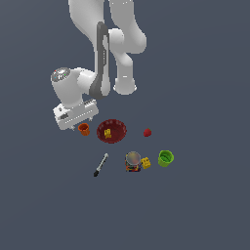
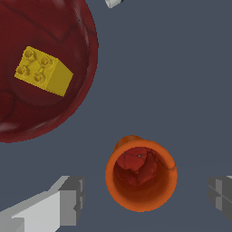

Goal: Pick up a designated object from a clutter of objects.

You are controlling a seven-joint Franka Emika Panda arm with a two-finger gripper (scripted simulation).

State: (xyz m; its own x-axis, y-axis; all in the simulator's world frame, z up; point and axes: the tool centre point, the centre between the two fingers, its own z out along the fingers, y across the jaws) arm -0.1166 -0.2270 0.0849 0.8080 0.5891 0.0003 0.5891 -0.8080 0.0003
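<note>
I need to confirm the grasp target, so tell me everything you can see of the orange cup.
The orange cup is a small tapered cup of plain, plastic-looking orange, with a darker reddish inside. It stands upright, mouth up, on the grey floor, beside the dark red bowl but apart from it. In the wrist view it sits between the open jaws of the gripper, and neither finger touches it. It looks empty.

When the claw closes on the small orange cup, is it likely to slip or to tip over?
The orange cup stands upright, mouth up, between the open claw fingers. Its wall tapers, so it may slide in the claw if squeezed. It looks thin and hollow, probably light, and a push near the rim could tip it. Once tipped, it would likely roll in a curve.
</note>
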